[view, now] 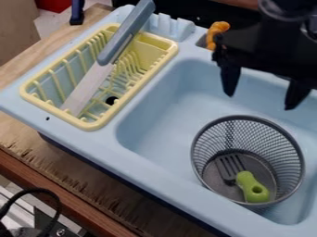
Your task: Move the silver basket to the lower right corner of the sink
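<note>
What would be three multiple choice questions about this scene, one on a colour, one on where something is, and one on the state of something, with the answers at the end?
1. What colour is the dish rack?
A) Red
B) Pale yellow
C) Black

2. Where is the green-handled spatula?
A) Inside the mesh basket
B) In the dish rack
C) Under the dish rack

3. What state is the gripper in?
A) Closed, its fingers together
B) Clamped on the mesh basket
C) Open, its fingers apart

Answers:
1. B, since its frame and prongs are pale yellow.
2. A, since it lies on the bottom, with the mesh wall around it.
3. C, since a wide gap parts the two black fingers and nothing is held between them.
</note>
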You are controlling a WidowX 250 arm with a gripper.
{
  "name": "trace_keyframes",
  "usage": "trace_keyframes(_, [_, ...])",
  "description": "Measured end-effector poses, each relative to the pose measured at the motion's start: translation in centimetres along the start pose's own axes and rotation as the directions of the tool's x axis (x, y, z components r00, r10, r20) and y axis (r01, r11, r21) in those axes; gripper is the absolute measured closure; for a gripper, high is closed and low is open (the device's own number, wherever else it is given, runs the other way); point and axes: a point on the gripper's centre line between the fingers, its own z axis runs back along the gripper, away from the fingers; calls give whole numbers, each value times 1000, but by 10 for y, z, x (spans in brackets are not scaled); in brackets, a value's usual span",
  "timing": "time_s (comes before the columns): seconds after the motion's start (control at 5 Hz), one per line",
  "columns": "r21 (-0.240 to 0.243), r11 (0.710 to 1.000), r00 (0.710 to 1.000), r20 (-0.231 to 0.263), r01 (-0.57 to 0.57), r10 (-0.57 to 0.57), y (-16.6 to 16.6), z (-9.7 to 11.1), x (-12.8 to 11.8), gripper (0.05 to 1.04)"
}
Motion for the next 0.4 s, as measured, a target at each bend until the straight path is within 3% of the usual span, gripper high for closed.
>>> trace_keyframes(0.2, [-49,993,994,6,110,-110,13,-11,6,89])
trace_keyframes(0.4, [-45,985,985,39,169,-167,23,-13,19,89])
